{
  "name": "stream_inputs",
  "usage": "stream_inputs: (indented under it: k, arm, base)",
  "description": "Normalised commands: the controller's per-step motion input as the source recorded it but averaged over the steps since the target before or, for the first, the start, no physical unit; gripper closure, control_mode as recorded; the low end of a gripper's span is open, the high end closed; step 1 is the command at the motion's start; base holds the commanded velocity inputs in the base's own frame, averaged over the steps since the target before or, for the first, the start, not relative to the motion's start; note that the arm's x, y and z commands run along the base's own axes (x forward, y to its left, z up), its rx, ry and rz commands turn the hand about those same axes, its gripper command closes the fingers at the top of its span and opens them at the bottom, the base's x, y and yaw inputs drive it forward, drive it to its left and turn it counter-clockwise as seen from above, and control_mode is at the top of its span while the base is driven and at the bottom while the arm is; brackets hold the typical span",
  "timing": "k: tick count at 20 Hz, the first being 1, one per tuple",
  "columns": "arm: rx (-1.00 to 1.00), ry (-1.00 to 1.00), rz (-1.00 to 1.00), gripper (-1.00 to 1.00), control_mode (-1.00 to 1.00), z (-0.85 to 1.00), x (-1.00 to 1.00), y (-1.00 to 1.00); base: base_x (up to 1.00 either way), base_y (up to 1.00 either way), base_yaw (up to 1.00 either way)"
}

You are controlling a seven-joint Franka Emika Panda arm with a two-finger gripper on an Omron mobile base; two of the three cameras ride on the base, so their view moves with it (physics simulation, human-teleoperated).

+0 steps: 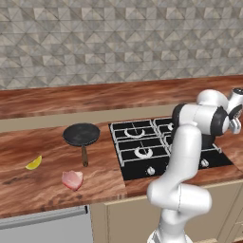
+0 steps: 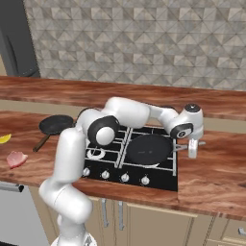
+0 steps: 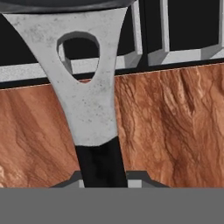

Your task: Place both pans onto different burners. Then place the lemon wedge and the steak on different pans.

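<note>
Nearest the hand camera, the gripper [image 3: 103, 181] is closed on the dark grip of a pan handle [image 3: 85, 83], whose grey metal neck with a teardrop hole widens toward the pan body at the top of that view, crossing the edge of the cooktop [image 3: 183, 26] above the wooden counter [image 3: 175, 122]. In the right base view the gripper [image 2: 192, 150] points downward at the right side of the cooktop [image 2: 158, 180], just over the counter [image 2: 211, 178] beside it, and the held frying pan [image 2: 149, 149] sits over the front right burner's grate, its handle reaching right to the fingers. The front left burner [image 1: 143, 152] and the rear left burner [image 1: 134, 132] show their pale crescent marks under the pale grates, with silver knobs [image 1: 151, 170] along the front edge. Left of the cooktop, well apart from it, the steak [image 1: 72, 179] lies near the counter's front edge, and the lemon wedge [image 1: 33, 163] lies further left and slightly behind it. Behind both, the second frying pan [image 1: 81, 134] rests on the counter near the cooktop's left side, its thin brown handle [image 1: 84, 155] pointing toward the front. Furthest back, a raised wooden ledge [image 1: 95, 97] runs below the patterned tile wall [image 1: 118, 38].
</note>
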Motion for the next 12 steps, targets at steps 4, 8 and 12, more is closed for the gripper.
stream_inputs:
  k: [4,8,12]
  arm:
    - [0.00,0.00,0.00,1.00,-1.00,-0.04,0.00,0.00]
    - [0.00,0.00,0.00,1.00,-1.00,-0.06,0.00,0.00]
    - [0.00,0.00,0.00,1.00,-1.00,-0.06,-0.01,0.00]
  base:
    - [0.00,0.00,0.00]
    - [0.00,0.00,0.00]
    - [0.00,0.00,0.00]
